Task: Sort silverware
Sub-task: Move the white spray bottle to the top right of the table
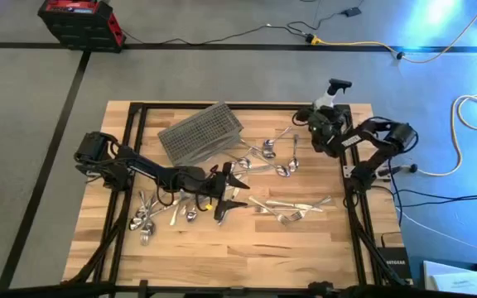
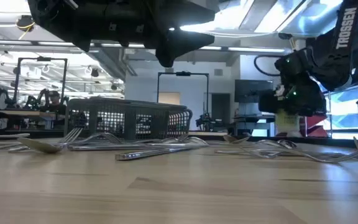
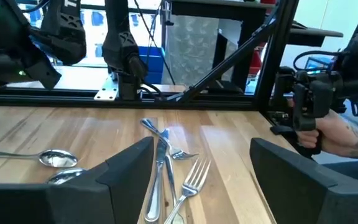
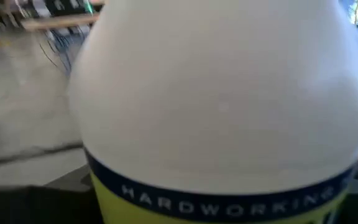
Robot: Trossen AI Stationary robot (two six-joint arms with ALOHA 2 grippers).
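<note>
- High view: the slim shiny silver forks and spoons (image 1: 276,161) lie spread over the pale wooden bench (image 1: 238,265). One bunch is near the left arm, one beside the gray wire-mesh basket (image 1: 201,132), and one toward the right side. The basket stands upright. The left hand (image 1: 230,192) hangs over the middle of the bench with its two fingers spread wide and nothing in them. The right hand (image 1: 328,124) waits at the far right corner.
- Low view: the basket (image 2: 129,120) sits behind a row of flat silverware (image 2: 148,149). The pieces lie so low that the fingers must come right down to the wood to catch one.
- Left wrist view: between the two dark fingers (image 3: 129,168) lie a fork (image 3: 188,183) and some other long pieces (image 3: 160,155) that cross each other. Two spoons (image 3: 55,158) lie off to one side. A person's hand (image 3: 337,134) holds a black controller past the bench edge.
- Right wrist view: a white bottle with a yellow label (image 4: 222,106) fills the picture, right up against the camera. I cannot tell if the right hand is open or closed.
- I think the step now is to pick one piece. To do it well, choose the fork that lies most alone, turn the fingers across its thin handle, and go down slowly so only that piece comes up.
</note>
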